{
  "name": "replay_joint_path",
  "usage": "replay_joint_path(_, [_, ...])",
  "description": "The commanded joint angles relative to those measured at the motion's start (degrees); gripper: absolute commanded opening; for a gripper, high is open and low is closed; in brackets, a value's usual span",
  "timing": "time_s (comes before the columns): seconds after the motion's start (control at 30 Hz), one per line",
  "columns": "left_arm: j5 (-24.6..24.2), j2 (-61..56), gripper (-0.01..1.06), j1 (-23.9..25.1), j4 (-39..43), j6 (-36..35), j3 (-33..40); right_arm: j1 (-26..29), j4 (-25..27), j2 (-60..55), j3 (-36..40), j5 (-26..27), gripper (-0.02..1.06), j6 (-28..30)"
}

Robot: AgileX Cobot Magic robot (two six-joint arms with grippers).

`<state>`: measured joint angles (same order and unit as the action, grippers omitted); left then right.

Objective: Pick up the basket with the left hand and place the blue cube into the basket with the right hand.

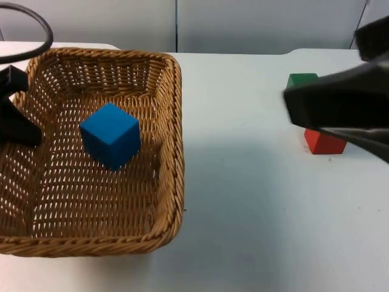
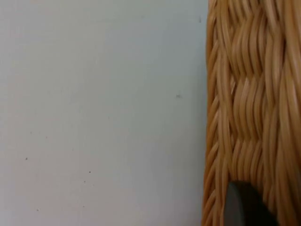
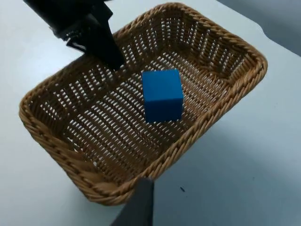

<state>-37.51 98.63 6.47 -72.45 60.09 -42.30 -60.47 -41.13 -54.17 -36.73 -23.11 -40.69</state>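
A white desk [image 1: 243, 201] carries two small blocks near its right side in the top view. A green block [image 1: 302, 79] sits farther back, toward the grey partition wall [image 1: 255, 24]. A red block [image 1: 324, 143] lies just in front of it, nearer the camera; whether the two touch cannot be told, as a dark shape crosses between them. Both stand well apart from everything else on the desk. A few tiny dark specks mark the surface.
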Motion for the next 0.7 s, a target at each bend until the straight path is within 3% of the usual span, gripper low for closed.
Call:
replay_joint_path(0.0, [-1.2, 2.49, 0.0, -0.35, -3.2, 1.24, -1.74, -0.18, 1.07, 4.61, 2.34, -0.83, 0.86, 0.21])
replay_joint_path(0.37, [-2.03, 11.17, 0.0, -0.74, -6.0, 3.04, -9.48, -0.18, 4.17, 22.44, 5.35, -11.23, 0.86, 0.87])
replay_joint_path(0.67, [-2.29, 15.52, 0.0, -2.38, -7.35, 3.83, -13.55, -0.18, 8.76, 25.24, 5.35, -12.17, 0.86, 5.18])
